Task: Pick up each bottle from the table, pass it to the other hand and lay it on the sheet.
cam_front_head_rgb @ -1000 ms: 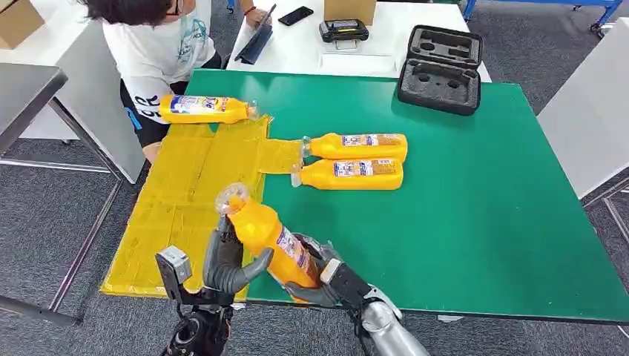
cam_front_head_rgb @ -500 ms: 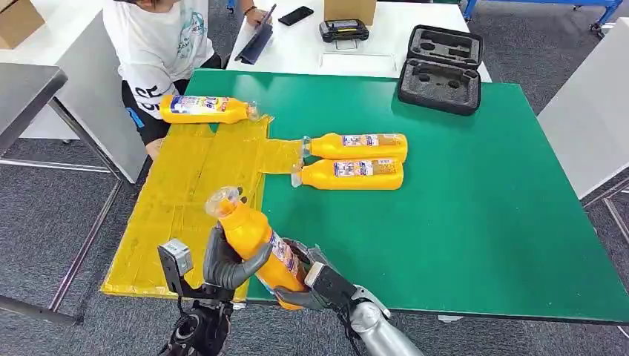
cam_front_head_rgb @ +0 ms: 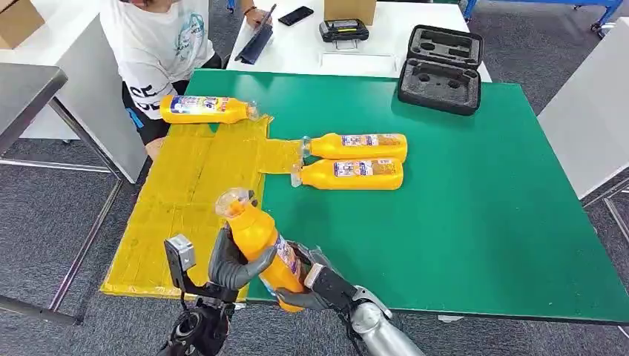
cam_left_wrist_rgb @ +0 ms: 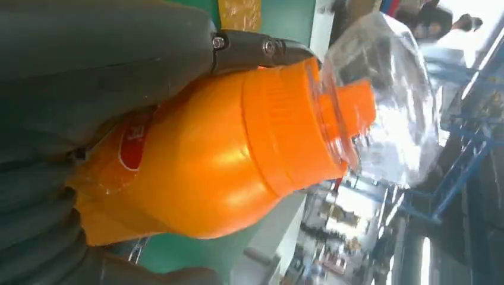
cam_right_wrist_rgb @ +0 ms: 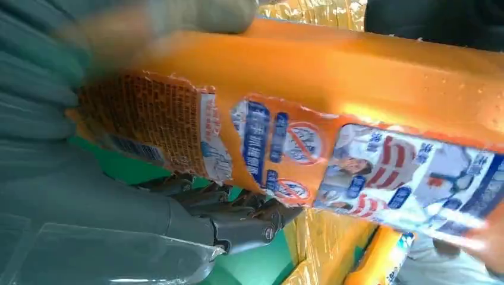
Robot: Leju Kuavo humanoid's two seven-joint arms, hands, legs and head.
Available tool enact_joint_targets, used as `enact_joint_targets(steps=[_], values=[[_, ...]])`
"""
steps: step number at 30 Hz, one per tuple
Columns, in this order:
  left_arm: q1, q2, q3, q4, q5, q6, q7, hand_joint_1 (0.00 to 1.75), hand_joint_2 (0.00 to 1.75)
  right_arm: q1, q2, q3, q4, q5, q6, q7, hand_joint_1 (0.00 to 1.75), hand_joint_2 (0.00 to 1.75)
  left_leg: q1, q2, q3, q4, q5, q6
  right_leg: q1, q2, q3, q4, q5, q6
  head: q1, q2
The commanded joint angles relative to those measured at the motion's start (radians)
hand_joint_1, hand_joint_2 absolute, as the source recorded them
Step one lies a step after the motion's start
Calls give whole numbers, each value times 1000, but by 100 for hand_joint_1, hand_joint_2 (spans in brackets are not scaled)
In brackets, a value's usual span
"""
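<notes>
Gripping the orange bottle (cam_front_head_rgb: 261, 241) together, left robot hand (cam_front_head_rgb: 230, 261) and right robot hand (cam_front_head_rgb: 315, 285) clasp its rigid, probably slippery body; the labelled middle looks the safest hold.

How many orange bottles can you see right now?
4. One held bottle between the left hand and right hand; one far bottle on the yellow sheet; a bottle pair mid-table.

Left hand (cam_front_head_rgb: 236, 263) is showing grey thumb and darker fingers, small grey camera box (cam_front_head_rgb: 178, 252) bracketed at the wrist, black cabling below. Right hand (cam_front_head_rgb: 315, 285) is showing grey-black fingers with bare screw heads, running into a silver forearm (cam_front_head_rgb: 382, 334).
</notes>
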Motion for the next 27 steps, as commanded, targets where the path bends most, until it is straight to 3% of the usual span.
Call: enact_joint_targets(steps=[1,9,12,20,23,24,27], values=[[-43,45,-55,112,13,-110,52,0,175,-88,-8,68,53,9,-11,0,175,175,0,2,4,-1,-1,-1,0,2,3,0,-1,-1,-1,0],[-29,31,-12,111,-19,-104,80,0,175,-65,-20,61,14,9,-37,6,175,175,1,2,9,-1,-4,-2,1,2,9,-1,-3,-2,0,0],[-26,29,-11,114,-22,-104,83,0,175,-64,-25,59,0,8,-36,6,175,175,0,0,3,-1,-1,-1,0,0,2,-1,-1,-1,0,0],[-35,24,3,107,-10,-120,79,0,175,-55,-28,73,-5,26,-31,29,175,175,0,0,3,-1,-1,-1,0,0,3,-1,-1,-1,0,0],[-30,23,9,91,8,-147,72,0,175,-64,-23,86,22,42,-32,33,175,175,0,0,3,-1,-1,-1,0,0,2,-1,-1,-1,-1,0],[-29,22,9,88,23,-164,72,0,175,-67,-23,88,27,44,-33,32,175,175,1,1,10,-1,-4,-2,1,1,9,-1,-4,-3,0,0],[-29,18,18,80,107,-243,87,2,175,-81,-19,97,50,53,-28,31,175,175,0,1,5,0,-2,-1,0,1,4,0,-2,-1,0,0]])
